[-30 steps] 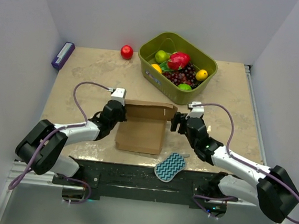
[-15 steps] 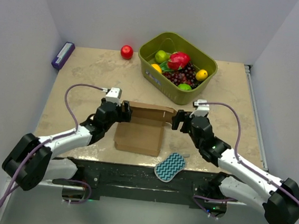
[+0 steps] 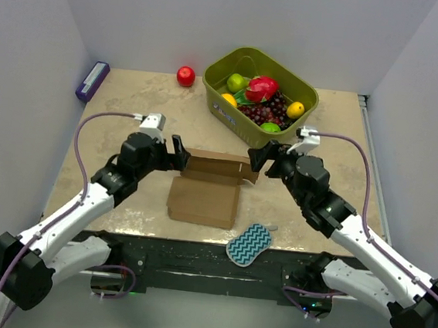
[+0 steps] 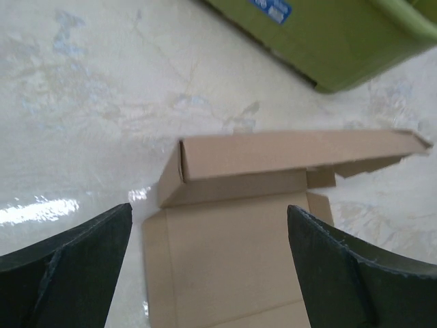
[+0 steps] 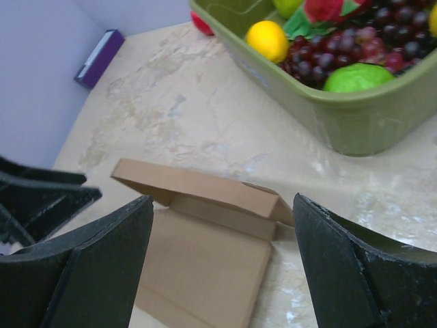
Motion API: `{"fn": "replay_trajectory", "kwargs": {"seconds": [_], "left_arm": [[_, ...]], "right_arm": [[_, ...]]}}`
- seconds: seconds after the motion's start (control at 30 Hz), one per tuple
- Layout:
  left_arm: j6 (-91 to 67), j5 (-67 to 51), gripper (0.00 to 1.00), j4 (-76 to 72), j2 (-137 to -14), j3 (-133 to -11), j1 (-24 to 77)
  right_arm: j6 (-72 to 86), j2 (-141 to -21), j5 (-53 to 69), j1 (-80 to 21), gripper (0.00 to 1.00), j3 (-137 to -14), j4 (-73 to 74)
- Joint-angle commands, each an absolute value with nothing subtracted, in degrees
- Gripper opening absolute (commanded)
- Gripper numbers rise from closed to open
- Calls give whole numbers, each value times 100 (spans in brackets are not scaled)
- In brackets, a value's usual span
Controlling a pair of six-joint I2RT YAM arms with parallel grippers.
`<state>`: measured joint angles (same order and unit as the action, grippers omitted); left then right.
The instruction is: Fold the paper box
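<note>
The paper box (image 3: 206,188) lies on the table as a plain brown cardboard blank, its far panel folded up and leaning over the flat base. My left gripper (image 3: 178,151) hovers open just off the box's far-left corner, touching nothing. In the left wrist view the box (image 4: 232,232) lies between the spread black fingers (image 4: 68,263). My right gripper (image 3: 259,159) is open beside the far-right corner, apart from the cardboard. The right wrist view shows the box (image 5: 205,242) with its raised panel between wide-set fingers (image 5: 355,266).
A green basket (image 3: 280,135) full of fruit stands at the back right, close behind my right gripper. A red apple (image 3: 185,76) sits at the back, a purple block (image 3: 92,80) at the far left edge. A teal zigzag sponge (image 3: 248,244) lies at the near edge.
My left gripper let go of the box's far-left corner, opened wide and drew back up to the left. My right gripper rose well up and stayed open. The raised panel stayed up.
</note>
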<state>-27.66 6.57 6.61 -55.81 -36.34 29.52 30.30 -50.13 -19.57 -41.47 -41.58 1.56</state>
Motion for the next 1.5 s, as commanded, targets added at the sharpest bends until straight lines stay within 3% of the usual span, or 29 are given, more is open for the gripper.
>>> {"fn": "replay_trajectory", "kwargs": {"seconds": [0.0, 0.2, 0.5, 1.47], "left_arm": [[-2602, -917, 100, 1108, -5852, -4375, 2007], [-2374, -2169, 95, 931, -6775, -4869, 1442], [-1978, -2294, 85, 800, -7075, -4650, 1397], [-1907, -2355, 58, 738, -7400, -4605, 1397]], "right_arm": [[3119, -5448, -1284, -4122, 86, -4886, 606], [3261, -6571, -414, -3956, 81, -5808, 1265], [3665, -7400, 685, -3358, 69, -5959, 1292], [3902, -7691, 308, -3287, 60, -5564, 1169]]}}
